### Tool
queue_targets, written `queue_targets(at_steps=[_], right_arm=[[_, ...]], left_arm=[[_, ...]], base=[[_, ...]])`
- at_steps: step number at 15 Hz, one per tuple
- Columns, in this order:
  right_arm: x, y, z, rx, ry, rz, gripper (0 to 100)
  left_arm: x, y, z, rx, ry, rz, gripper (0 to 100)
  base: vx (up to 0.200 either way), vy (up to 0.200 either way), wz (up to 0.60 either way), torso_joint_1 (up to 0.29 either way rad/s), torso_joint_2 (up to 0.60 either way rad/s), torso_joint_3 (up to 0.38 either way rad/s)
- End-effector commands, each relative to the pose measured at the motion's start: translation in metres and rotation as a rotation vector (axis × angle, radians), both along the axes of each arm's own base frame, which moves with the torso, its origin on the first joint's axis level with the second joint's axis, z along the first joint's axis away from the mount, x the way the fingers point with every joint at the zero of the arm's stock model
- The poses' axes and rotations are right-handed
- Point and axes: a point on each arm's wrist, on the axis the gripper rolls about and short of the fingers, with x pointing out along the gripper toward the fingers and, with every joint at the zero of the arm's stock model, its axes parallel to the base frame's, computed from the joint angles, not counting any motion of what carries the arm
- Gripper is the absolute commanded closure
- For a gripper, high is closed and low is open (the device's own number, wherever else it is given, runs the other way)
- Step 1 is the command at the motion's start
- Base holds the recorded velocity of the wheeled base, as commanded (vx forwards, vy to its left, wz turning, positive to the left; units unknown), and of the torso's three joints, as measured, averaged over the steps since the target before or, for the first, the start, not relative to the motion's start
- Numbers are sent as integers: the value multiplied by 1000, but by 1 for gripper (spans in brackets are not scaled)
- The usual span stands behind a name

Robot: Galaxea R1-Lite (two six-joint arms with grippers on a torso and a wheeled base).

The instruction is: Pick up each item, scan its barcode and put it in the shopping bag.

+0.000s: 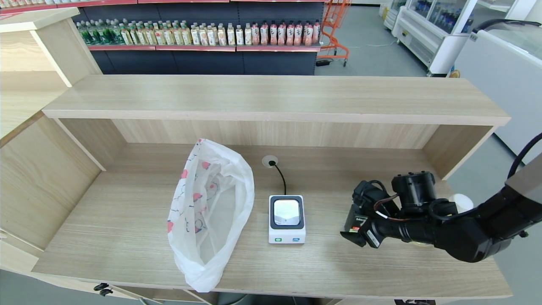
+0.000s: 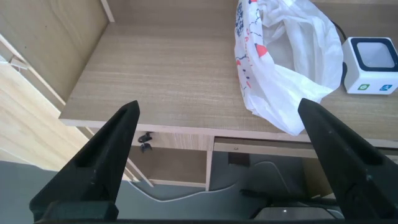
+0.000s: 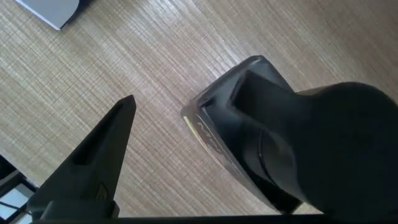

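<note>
Counter; dark item inside end effector

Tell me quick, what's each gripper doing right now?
Left gripper: open, empty.
Right gripper: open, with a dark item beside it, not clamped.

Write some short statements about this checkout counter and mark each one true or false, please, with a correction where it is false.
1. The shopping bag lies on the counter, on the robot's left of the scanner. True.
2. The left gripper is shut on the bag. False: it is open, holds nothing and is apart from the bag.
3. The scanner's cable runs to a hole in the counter behind it. True.
4. The right arm is between the bag and the scanner. False: it is on the scanner's right.
5. A bottle stands on the scanner. False: nothing rests on it.
</note>
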Motion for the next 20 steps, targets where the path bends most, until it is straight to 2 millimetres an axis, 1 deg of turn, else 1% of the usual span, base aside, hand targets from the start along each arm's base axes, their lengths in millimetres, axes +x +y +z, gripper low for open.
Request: queue_targets(at_steps=[1, 2, 4, 6, 9, 10, 11, 12, 13, 14, 15, 16, 17, 18, 19, 20], right_arm=[[5, 3, -6, -3, 6, 3, 0], [5, 4, -5, -3, 4, 7, 100], [1, 9, 1, 8, -8, 20, 100], [-6, 7, 13, 15, -37, 18, 100], [-25, -4, 24, 24, -68, 6, 100], [-34, -11, 36, 33, -101, -8, 100], [-44, -15, 54, 56, -167, -11, 100], [-62, -22, 74, 84, -257, -12, 100], [-83, -30, 84, 107, -338, -18, 100], [-100, -35, 86, 118, -392, -17, 100], [-116, -40, 83, 113, -428, -15, 100], [-132, -43, 94, 48, -515, 38, 100], [-136, -43, 99, -10, -570, 88, 100], [-139, -43, 101, -67, -624, 186, 100], [-144, -42, 101, -119, -677, 332, 100], [-148, -40, 98, -190, -732, 533, 100]], left_arm=[[0, 0, 0, 0, 0, 0, 0], [0, 0, 0, 0, 0, 0, 0], [0, 0, 0, 0, 0, 0, 0], [0, 0, 0, 0, 0, 0, 0], [0, 0, 0, 0, 0, 0, 0], [0, 0, 0, 0, 0, 0, 0], [0, 0, 0, 0, 0, 0, 0], [0, 0, 0, 0, 0, 0, 0], [0, 0, 0, 0, 0, 0, 0], [0, 0, 0, 0, 0, 0, 0], [0, 0, 0, 0, 0, 0, 0], [0, 0, 0, 0, 0, 0, 0], [0, 0, 0, 0, 0, 0, 0], [0, 0, 0, 0, 1, 0, 0], [0, 0, 0, 0, 0, 0, 0], [0, 0, 0, 0, 1, 0, 0]], base=[[0, 0, 0, 0, 0, 0], [0, 0, 0, 0, 0, 0], [0, 0, 0, 0, 0, 0], [0, 0, 0, 0, 0, 0], [0, 0, 0, 0, 0, 0], [0, 0, 0, 0, 0, 0], [0, 0, 0, 0, 0, 0], [0, 0, 0, 0, 0, 0], [0, 0, 0, 0, 0, 0], [0, 0, 0, 0, 0, 0], [0, 0, 0, 0, 0, 0], [0, 0, 0, 0, 0, 0], [0, 0, 0, 0, 0, 0], [0, 0, 0, 0, 0, 0], [0, 0, 0, 0, 0, 0], [0, 0, 0, 0, 0, 0]])
